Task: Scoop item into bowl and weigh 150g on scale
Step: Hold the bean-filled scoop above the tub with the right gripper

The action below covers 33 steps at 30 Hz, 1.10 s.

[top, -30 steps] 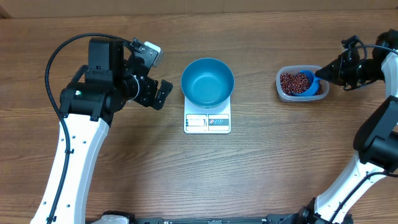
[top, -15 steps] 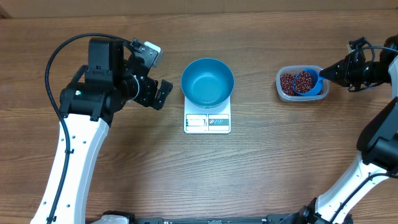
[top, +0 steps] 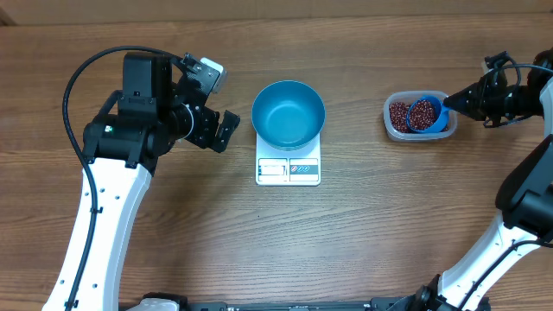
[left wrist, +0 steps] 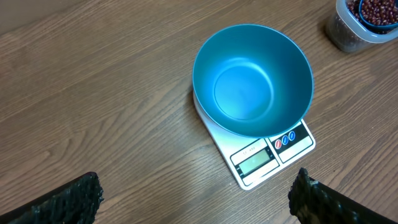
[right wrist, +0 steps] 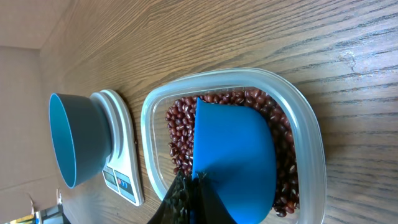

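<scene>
Scooping: right gripper (top: 448,105) grasps the small blue plastic scoop (top: 422,113) holding dark red-brown beans (top: 398,113); next, carry it level toward 9 o'clock to the round blue bowl (top: 289,114). Left gripper (left wrist: 196,190) open.

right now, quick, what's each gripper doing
left gripper: open, holding nothing
right gripper: closed, holding the blue scoop by its handle

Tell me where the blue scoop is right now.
Overhead view, far right of the table: the scoop sits at the clear tub, gripped by the right gripper, well right of the bowl.
</scene>
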Each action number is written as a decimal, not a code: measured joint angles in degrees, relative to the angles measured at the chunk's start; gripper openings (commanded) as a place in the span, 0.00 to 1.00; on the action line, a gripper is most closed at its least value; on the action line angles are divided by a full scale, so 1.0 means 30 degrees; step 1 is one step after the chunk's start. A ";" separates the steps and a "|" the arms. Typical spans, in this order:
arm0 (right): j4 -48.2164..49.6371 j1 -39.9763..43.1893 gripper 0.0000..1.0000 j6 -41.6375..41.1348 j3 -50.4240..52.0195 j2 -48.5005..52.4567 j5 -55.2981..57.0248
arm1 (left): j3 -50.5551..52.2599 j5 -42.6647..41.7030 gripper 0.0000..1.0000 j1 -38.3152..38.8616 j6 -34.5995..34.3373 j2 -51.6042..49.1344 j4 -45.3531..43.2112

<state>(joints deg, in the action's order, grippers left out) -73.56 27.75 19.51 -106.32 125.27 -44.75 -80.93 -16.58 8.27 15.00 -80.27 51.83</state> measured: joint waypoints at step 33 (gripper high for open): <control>0.0000 0.0000 0.04 -0.0430 0.0000 0.0000 -0.0831 | 0.0000 0.0000 1.00 0.0000 0.0000 0.0000 0.0007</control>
<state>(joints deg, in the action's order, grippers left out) -73.56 27.75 18.22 -106.32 125.27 -47.24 -80.93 -16.58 8.27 15.00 -80.27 51.86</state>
